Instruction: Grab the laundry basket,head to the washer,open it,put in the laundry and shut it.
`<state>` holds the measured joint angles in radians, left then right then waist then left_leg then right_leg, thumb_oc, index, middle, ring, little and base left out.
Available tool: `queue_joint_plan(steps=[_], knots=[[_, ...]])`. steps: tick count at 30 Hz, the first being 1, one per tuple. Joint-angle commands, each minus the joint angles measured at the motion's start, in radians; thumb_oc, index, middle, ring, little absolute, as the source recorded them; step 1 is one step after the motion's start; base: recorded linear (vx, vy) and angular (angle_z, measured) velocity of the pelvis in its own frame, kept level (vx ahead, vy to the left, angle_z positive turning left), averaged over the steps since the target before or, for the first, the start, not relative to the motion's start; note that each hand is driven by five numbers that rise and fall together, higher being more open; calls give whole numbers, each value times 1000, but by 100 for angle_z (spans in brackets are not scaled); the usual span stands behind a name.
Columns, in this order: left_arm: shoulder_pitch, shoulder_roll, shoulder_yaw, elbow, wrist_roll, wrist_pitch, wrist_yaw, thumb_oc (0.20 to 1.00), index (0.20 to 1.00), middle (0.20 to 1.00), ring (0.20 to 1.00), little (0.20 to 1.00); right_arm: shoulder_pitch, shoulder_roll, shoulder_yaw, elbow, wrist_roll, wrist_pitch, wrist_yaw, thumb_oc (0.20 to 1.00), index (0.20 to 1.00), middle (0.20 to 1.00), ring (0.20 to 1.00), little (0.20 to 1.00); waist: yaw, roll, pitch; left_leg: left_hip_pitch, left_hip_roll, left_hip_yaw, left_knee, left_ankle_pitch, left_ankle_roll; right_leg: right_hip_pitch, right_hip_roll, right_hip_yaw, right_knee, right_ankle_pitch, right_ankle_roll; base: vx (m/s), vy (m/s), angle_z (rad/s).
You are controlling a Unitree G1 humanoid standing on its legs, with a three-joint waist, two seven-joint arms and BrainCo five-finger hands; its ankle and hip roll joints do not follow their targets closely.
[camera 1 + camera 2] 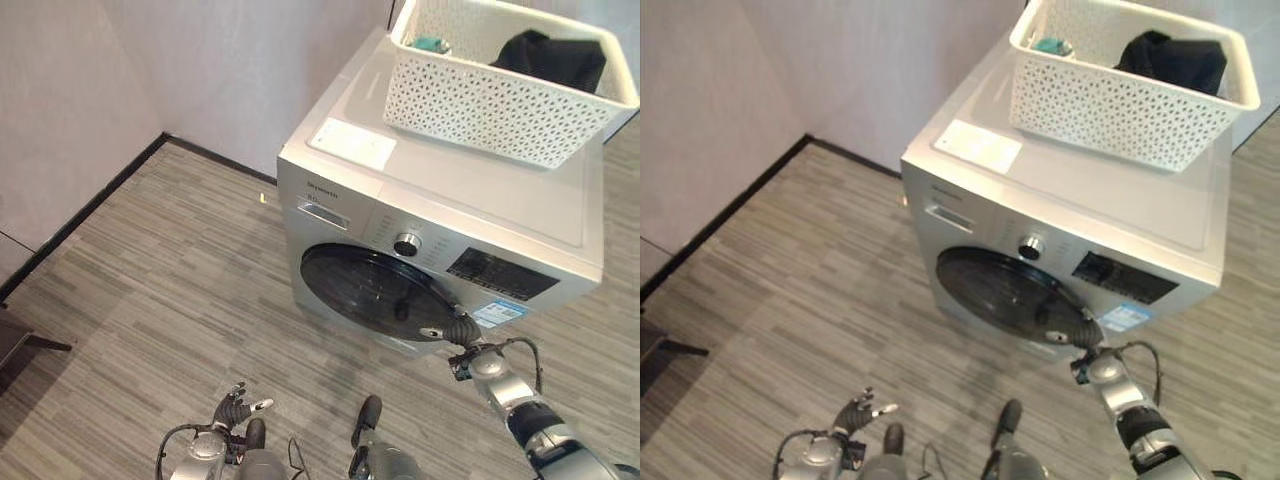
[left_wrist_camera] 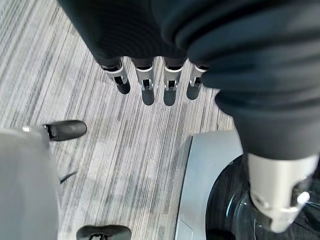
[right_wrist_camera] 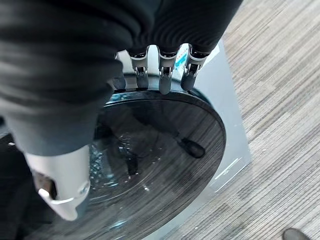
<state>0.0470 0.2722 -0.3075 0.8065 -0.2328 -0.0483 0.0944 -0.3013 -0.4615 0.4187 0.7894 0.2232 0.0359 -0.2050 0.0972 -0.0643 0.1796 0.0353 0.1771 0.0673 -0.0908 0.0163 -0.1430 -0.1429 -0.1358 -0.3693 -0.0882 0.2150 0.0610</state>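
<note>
On the washer (image 1: 440, 215) top, white laundry basket (image 1: 500, 80) holding dark clothes (image 1: 550, 58), my right hand (image 1: 455, 330) fingertips on the round door (image 1: 375, 290) rim, fingers loosely straight, gripping nothing, my left hand (image 1: 235, 408) low, open, empty.

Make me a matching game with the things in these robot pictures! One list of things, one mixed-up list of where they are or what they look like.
Things:
1. laundry basket
2. washer door
3. right hand
4. left hand

Places or states:
A. round, dark glass, closed
B. low over the floor, fingers relaxed, holding nothing
C. on top of the washer, dark clothes inside
D. fingertips at the door's rim

Pairs: 1-C, 2-A, 3-D, 4-B
</note>
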Motion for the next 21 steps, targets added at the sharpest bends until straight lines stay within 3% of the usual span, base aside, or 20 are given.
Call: queue_joint_plan(steps=[1,9,14,20,21], knots=[[-31,19,-57,-11,-31,-28,17,1000,1000,1000,1000,1000,32,257,196,1,37,-60,188,1000,1000,1000,1000,1000,55,2,61,-91,-20,-30,48,-42,65,41,-109,17,28,-128,95,0,0,0],[45,61,-29,-72,-33,-24,-13,1000,1000,1000,1000,1000,-112,177,9,351,-86,-14,79,1000,1000,1000,1000,1000,101,47,59,-96,-28,-54,34,-32,66,65,-119,-8,10,-128,98,8,-2,2],[65,83,-14,-120,-42,-18,-35,1000,1000,1000,1000,1000,-163,107,-54,459,-141,14,53,1000,1000,1000,1000,1000,127,75,68,-114,-34,-78,29,-21,65,66,-121,-23,7,-130,98,-4,-12,15],[63,91,-15,-147,-58,-13,-56,1000,1000,1000,1000,1000,-188,94,-77,480,-125,15,57,1000,1000,1000,1000,1000,140,95,79,-138,-38,-93,22,-7,67,48,-121,-25,5,-129,96,-13,-3,13],[58,89,-20,-141,-57,-13,-57,1000,1000,1000,1000,1000,-193,101,-76,480,-118,17,63,878,878,878,878,878,142,99,81,-146,-39,-96,21,-2,66,42,-120,-25,4,-130,95,0,0,0]])
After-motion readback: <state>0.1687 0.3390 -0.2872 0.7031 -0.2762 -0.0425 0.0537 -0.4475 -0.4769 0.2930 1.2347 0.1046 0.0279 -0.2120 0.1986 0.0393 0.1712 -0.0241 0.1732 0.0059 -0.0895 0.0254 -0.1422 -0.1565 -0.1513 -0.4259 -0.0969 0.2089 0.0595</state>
